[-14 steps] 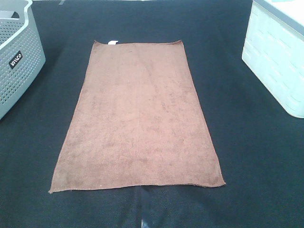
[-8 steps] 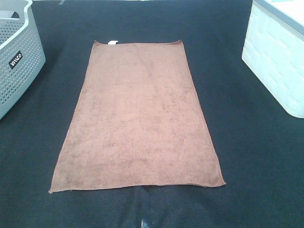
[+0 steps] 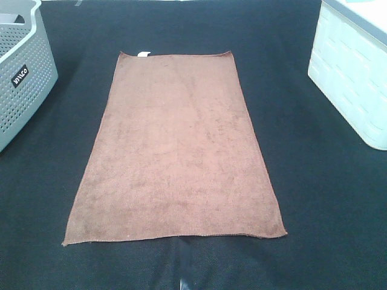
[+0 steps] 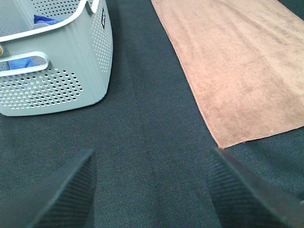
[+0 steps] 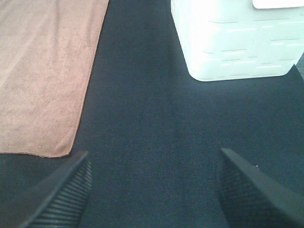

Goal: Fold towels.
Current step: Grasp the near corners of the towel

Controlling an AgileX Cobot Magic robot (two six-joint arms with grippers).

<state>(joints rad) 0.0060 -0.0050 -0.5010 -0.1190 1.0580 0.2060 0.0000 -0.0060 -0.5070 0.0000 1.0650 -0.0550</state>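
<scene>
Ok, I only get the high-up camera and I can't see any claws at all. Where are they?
Observer: The left claw is open, over the dark mat just off the towel's near corner.
Kid: And the other one?
Observer: The right claw is open too, over the mat off the towel's other near corner, with the white bin further ahead.
Kid: Is anything inside the grey basket?
Observer: Yes. The left wrist view shows something blue inside it, and I can't tell what it is.
</scene>
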